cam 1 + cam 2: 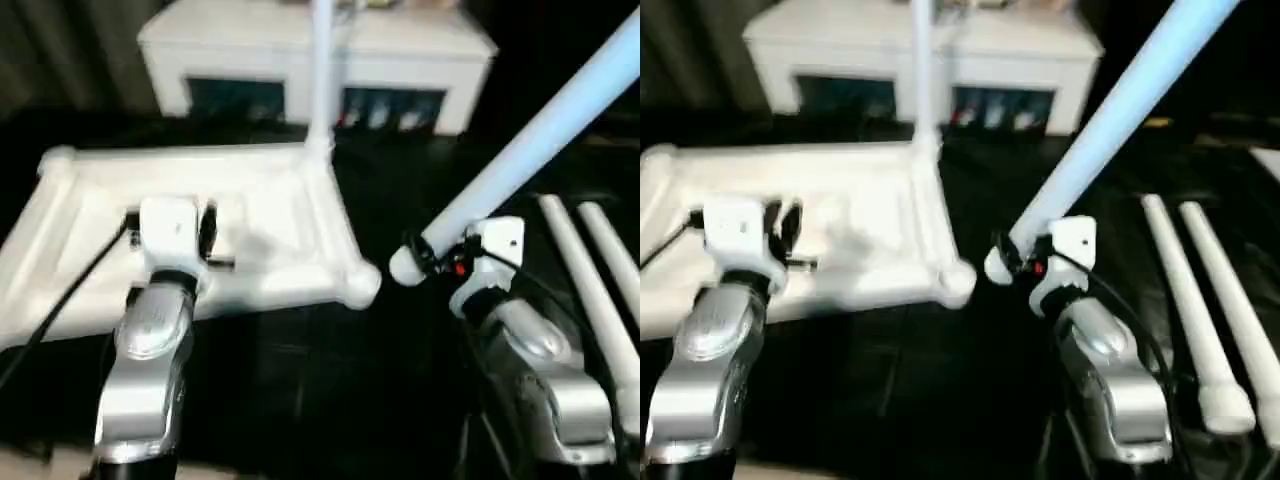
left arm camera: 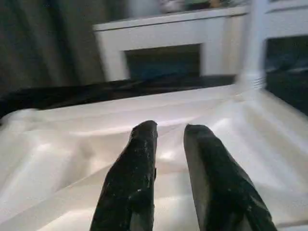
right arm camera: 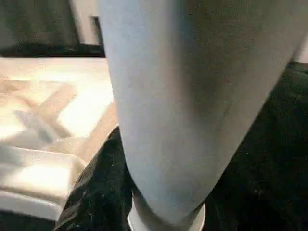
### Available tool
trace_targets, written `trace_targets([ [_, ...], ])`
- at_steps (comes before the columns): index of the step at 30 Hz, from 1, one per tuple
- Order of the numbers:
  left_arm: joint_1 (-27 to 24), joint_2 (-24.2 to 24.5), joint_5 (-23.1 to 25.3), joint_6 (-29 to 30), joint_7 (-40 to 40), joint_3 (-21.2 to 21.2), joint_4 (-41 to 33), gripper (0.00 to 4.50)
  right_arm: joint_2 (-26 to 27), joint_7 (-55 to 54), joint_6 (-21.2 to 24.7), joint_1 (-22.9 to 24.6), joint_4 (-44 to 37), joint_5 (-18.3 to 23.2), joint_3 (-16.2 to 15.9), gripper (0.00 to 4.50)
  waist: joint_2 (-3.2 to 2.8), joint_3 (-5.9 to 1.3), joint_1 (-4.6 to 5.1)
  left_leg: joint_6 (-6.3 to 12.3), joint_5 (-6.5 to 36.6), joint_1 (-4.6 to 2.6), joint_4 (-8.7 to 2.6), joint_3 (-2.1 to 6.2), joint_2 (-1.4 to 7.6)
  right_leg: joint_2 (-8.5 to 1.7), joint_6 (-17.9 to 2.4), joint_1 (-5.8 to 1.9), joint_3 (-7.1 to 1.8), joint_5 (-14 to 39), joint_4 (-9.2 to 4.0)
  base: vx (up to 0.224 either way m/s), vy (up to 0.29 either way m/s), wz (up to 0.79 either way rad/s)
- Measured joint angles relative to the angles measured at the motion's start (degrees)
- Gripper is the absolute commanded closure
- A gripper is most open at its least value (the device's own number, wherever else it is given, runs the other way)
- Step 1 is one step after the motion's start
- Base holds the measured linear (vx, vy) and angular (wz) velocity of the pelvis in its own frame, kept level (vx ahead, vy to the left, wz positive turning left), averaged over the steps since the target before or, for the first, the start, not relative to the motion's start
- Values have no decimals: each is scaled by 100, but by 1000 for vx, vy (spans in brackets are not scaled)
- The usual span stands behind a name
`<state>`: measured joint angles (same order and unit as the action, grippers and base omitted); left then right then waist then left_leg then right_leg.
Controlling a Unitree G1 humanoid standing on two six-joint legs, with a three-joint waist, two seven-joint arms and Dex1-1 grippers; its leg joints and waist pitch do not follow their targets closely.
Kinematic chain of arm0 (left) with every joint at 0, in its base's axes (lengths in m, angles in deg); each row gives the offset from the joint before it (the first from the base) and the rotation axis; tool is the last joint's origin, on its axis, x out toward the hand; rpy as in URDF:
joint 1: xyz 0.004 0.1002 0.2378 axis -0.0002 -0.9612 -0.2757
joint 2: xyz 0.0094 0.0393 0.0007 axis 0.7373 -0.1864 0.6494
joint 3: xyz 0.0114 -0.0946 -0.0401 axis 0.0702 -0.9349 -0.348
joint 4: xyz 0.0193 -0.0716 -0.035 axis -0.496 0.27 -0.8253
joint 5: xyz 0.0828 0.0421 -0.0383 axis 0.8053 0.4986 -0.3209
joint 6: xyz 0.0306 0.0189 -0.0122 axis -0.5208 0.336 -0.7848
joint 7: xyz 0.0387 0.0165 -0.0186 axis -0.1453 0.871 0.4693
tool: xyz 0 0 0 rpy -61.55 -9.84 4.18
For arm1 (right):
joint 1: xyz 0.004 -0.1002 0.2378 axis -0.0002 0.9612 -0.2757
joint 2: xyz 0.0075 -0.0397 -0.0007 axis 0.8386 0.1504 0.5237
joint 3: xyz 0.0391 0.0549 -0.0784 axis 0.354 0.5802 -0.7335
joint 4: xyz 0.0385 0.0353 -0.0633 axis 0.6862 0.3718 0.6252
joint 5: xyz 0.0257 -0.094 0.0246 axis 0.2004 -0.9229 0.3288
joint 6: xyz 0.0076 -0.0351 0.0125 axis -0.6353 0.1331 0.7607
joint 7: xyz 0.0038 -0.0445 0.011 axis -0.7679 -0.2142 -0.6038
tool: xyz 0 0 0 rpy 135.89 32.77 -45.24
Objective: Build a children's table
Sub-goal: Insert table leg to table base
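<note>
So, as it lies:
Tabletop [image 1: 250, 230]: underside up on the dark table [image 1: 300, 380], one leg [image 1: 322, 70] upright in its far corner.
Left claw [image 2: 168, 144]: slightly spread, empty — over the tabletop.
Right claw [image 1: 440, 262]: pinching a tilted leg [image 1: 530, 140] near its end — just beside the near corner socket [image 1: 358, 285].
Spare legs [image 1: 1200, 300]: lying at right.

white cabinet [image 1: 316, 52] at back | glass-fronted compartments [image 1: 236, 98] | black work surface [image 1: 300, 380]
</note>
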<state>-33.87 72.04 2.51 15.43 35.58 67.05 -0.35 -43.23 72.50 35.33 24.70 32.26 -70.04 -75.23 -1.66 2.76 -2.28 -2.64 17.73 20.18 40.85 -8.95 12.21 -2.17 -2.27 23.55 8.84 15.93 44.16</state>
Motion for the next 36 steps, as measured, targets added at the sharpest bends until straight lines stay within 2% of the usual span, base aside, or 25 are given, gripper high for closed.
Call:
trace_targets([
  [1,28,15,-9,-6,-3,-21,1,334,-22,6,2,-33,-37,-3,-36,268,77,-46,-32,-31,-44,41,-2,-43,-13,-173,2,92,-321,-63,-16,-35,-189,23],
  [2,82,-20,-50,-16,-11,-20,16,334,-77,19,-19,-64,-84,-14,-37,268,180,-97,-116,-34,-65,139,75,-114,-31,-329,390,165,-601,-42,-227,-43,-205,8],
  [3,82,-54,-87,-16,-30,-8,46,334,-90,29,-20,-57,-79,-26,-31,268,171,-94,-132,22,-90,200,73,-70,-52,-305,352,192,-610,-44,-203,-43,-205,8],
  [4,83,-103,-155,-4,-84,71,162,334,-104,38,-18,43,-72,-28,1,268,183,-86,-199,148,-161,175,-94,-12,-76,-286,296,192,-626,-65,-232,-47,-224,7],
  [5,85,-123,-231,-6,-155,160,192,334,-104,40,-18,105,-58,-28,36,268,188,-79,-216,98,-193,124,-271,19,-133,-249,264,190,-635,-98,-303,-71,-210,2],
  [6,98,-125,-260,-9,-180,168,193,334,-96,40,-18,123,-50,-28,41,268,184,-78,-219,79,-203,103,-337,38,-135,-215,240,184,-640,-133,-347,-71,-210,2],
  [7,139,-124,-303,-13,-183,162,194,334,-67,47,-18,160,-50,-27,57,268,165,-77,-208,-86,-269,53,-450,102,-124,-144,203,149,-630,-179,-416,-72,-166,-12],
  [8,173,-124,-310,-17,-183,157,193,334,-50,51,-18,171,-50,-26,69,268,157,-70,-195,-155,-305,12,-501,131,-111,-104,197,121,-630,-182,-444,-65,-114,-10],
  [10,202,-126,-344,-27,-183,153,197,334,-42,71,-17,167,-58,-11,68,268,121,-43,-113,-184,-316,-49,-555,178,-108,-61,193,50,-612,-179,-524,-60,-84,-8],
  [11,200,-132,-362,-30,-183,149,213,334,-39,82,5,166,-59,37,68,268,103,-9,-53,-191,-312,-127,-588,186,-106,-50,192,-7,-600,-179,-591,-53,-4,-5],
  [12,191,-135,-368,-42,-183,144,226,334,-39,102,33,158,-59,62,67,268,86,9,2,-193,-310,-165,-613,197,-105,-45,192,-53,-580,-179,-655,-53,-4,-5],
  [14,103,-144,-375,-58,-183,135,229,334,-52,172,52,154,-60,102,62,268,49,50,134,-194,-308,-252,-672,229,-68,-47,191,-205,-476,-180,-862,-4,35,-7],
  [15,73,-147,-384,-59,-182,122,247,334,-58,193,52,148,-60,106,61,268,38,70,205,-195,-308,-289,-687,242,-25,-47,186,-272,-432,-183,-937,-9,71,-13],
  [16,65,-147,-398,-59,-181,101,268,334,-59,211,52,146,-66,109,58,268,39,75,242,-196,-308,-309,-688,255,-24,-72,184,-307,-381,-184,-975,10,83,-19],
  [17,56,-145,-410,-59,-180,93,277,334,-60,263,52,135,-66,110,46,268,53,88,334,-198,-307,-329,-687,261,-26,-120,173,-357,-318,-191,-1014,10,80,-18],
  [19,56,-135,-420,-60,-177,86,276,334,-74,325,52,135,-66,109,4,268,62,91,405,-202,-305,-371,-678,234,-37,-138,172,-399,-330,-191,-1037,19,78,-15],
  [22,56,-146,-472,-60,-176,119,276,334,-86,338,52,134,-65,108,-11,268,67,89,501,-202,-305,-388,-671,186,-54,-148,169,-448,-353,-194,-1096,60,73,-6],
  [25,49,-132,-488,-60,-175,101,275,334,-84,391,52,123,-64,108,-50,268,106,63,511,-240,-281,-392,-671,163,-80,-157,38,-456,-400,-283,-1108,95,43,2],
  [27,26,-122,-497,-60,-174,75,274,334,-64,434,52,79,-64,108,-95,268,131,38,499,-243,-232,-407,-677,163,-117,-152,18,-458,-478,-321,-1091,126,23,11],
  [30,19,-92,-509,-60,-174,44,269,334,-37,448,52,-43,-64,109,-113,268,125,13,458,-151,-154,-400,-689,169,-155,-154,21,-458,-488,-234,-1094,147,34,6],
  [32,18,-71,-514,-60,-175,40,268,334,-34,456,52,-45,-64,110,-115,268,142,-2,448,-41,-92,-415,-684,216,-193,-159,-78,-438,-494,-138,-1024,165,19,11],
  [33,17,-58,-518,-59,-174,36,269,334,-34,486,63,-44,-64,131,-115,268,157,-11,445,57,-37,-417,-653,242,-238,-172,-122,-424,-515,-37,-932,168,4,12],
  [34,17,-56,-521,-59,-174,39,269,334,-34,503,83,-41,-65,148,-115,268,167,-14,427,156,19,-413,-610,243,-281,-197,-72,-433,-543,26,-883,146,12,15],
  [35,18,-56,-523,-60,-174,41,268,334,-38,513,107,-19,-65,160,-112,268,171,-15,377,306,102,-397,-540,249,-316,-210,26,-464,-636,92,-842,140,34,10],
  [36,17,-58,-525,-59,-175,49,269,334,-40,520,115,-10,-64,161,-114,268,172,-17,348,299,118,-476,-532,196,-304,-172,5,-458,-735,135,-790,140,34,10],
])
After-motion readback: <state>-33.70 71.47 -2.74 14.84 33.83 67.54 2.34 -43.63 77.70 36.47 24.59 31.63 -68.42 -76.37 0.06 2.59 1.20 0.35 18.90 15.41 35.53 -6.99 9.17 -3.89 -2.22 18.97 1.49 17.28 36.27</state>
